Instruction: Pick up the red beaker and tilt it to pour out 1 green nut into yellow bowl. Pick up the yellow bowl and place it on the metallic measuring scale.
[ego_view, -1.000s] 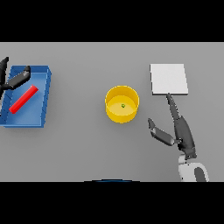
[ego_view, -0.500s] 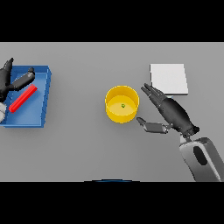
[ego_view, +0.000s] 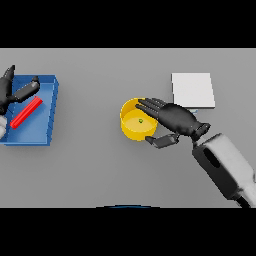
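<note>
A: Step in hand, as I judge it: the bowl pick-up. A green nut already lies inside the yellow bowl, mid-surface, so the pour looks done.

B: Right robot hand?

A: At the bowl's right side. Fingers spread and reach over the far-right rim, thumb low by the outer wall. Partly open, not closed on anything that I can see. Contact with the rim looks likely but I can't confirm it.

B: Next move?

A: It calls for pinching the wall between thumb and fingers, lifting level so the nut stays in, then carrying right and back to the metallic measuring scale, the pale square plate near the wrist.

B: The left?

A: Left robot hand shows at the view's left edge, over the blue tray. Fingers loosely open, just above the red beaker, which lies on its side in the tray. Not gripping it.
</note>
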